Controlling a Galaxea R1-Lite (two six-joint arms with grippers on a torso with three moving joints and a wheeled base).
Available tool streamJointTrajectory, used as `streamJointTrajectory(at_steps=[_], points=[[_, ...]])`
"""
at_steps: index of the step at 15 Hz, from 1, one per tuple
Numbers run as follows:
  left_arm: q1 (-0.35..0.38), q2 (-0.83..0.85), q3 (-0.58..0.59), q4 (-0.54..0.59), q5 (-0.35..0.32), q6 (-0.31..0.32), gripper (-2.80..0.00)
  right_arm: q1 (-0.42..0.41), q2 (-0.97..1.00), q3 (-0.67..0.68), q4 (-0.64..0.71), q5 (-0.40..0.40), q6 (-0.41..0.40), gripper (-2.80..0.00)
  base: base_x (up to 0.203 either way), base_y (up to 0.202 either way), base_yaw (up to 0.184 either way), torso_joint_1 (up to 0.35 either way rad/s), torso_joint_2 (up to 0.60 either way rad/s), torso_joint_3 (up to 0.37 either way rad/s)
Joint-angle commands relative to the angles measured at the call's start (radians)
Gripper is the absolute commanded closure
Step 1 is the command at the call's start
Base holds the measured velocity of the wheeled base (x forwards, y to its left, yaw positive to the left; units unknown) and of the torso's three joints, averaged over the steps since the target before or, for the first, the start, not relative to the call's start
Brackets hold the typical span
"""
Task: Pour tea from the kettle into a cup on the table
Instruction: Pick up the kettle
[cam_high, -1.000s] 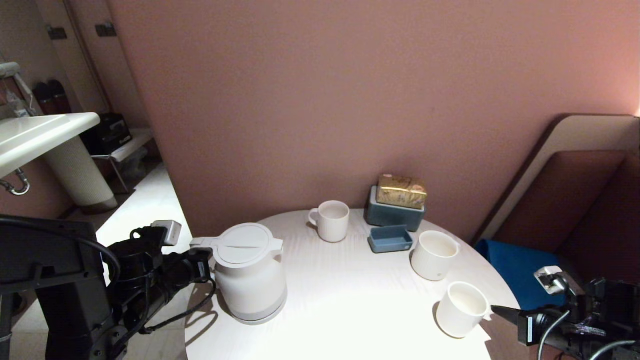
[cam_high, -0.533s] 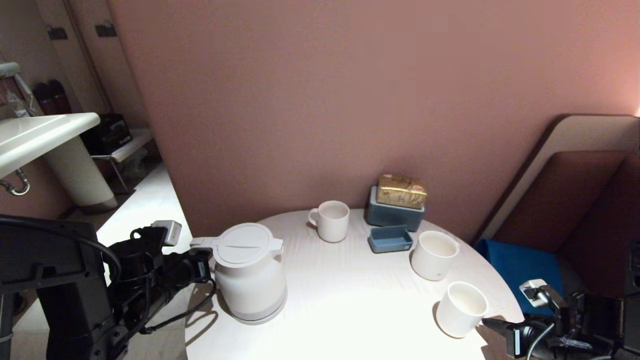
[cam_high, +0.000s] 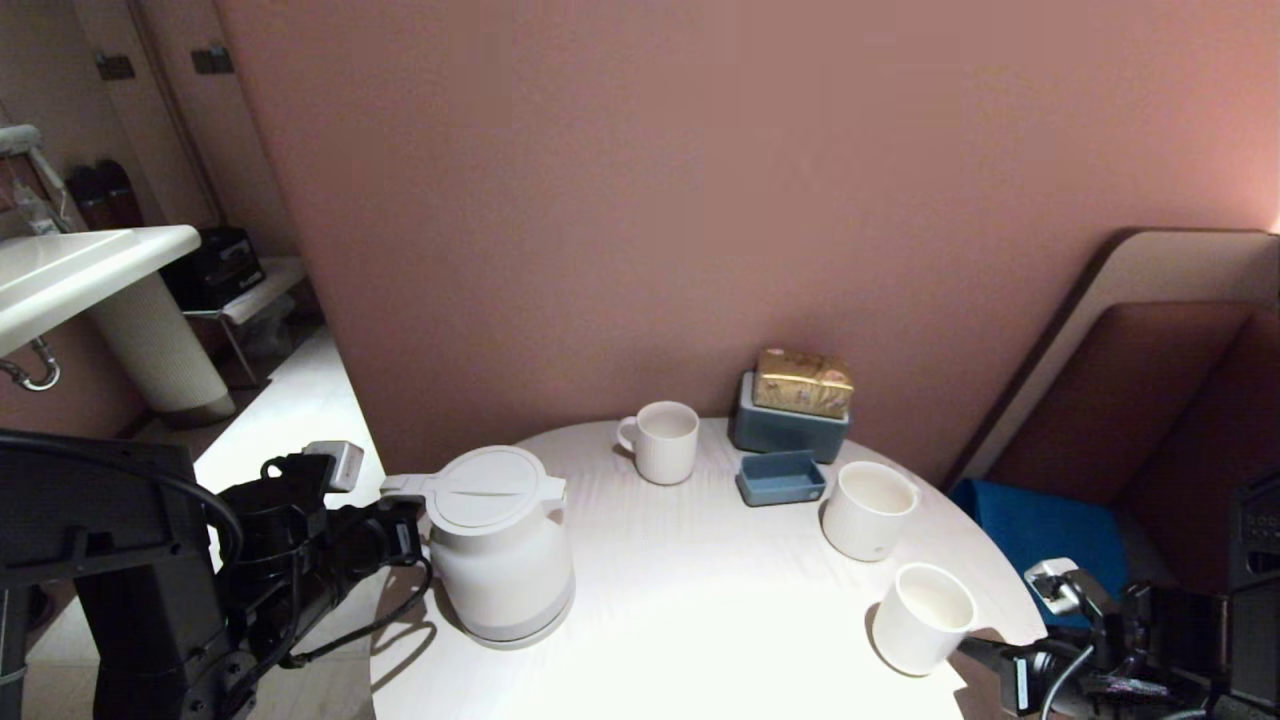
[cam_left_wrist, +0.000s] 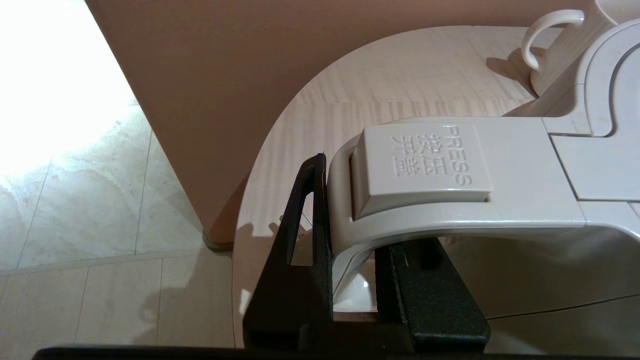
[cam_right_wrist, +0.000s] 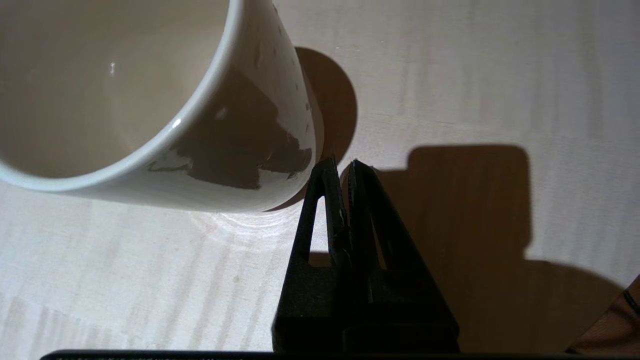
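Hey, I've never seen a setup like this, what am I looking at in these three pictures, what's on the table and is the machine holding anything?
It is a two-armed robot at a round white table. The wide picture comes from a camera on its head; the other two come from cameras on its wrists. On the table stand a white kettle, a mug, a wide cup, a smaller cup, a blue dish and a blue box with a gold packet on top. The left tool is clamped on the kettle's handle. The right tool is shut, holds nothing, and sits just beside the smaller cup.
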Motion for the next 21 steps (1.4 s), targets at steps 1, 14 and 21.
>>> streamJointTrajectory(at_steps=[1,14,21], points=[[0.000,0.004,0.000,-0.046,0.000,-0.001,0.00,0.008,0.000,-0.006,-0.048,0.003,-0.001,0.00,0.000,0.000,0.000,0.000,0.00,0.000],[0.001,0.004,0.000,-0.046,0.000,-0.001,0.00,0.116,0.012,-0.023,-0.048,-0.054,0.043,0.00,0.000,0.000,0.000,0.000,0.00,0.000],[0.002,0.004,0.000,-0.046,0.001,-0.001,0.00,0.187,0.014,-0.052,-0.048,-0.104,0.095,0.00,0.000,0.000,0.000,0.000,0.00,0.000]])
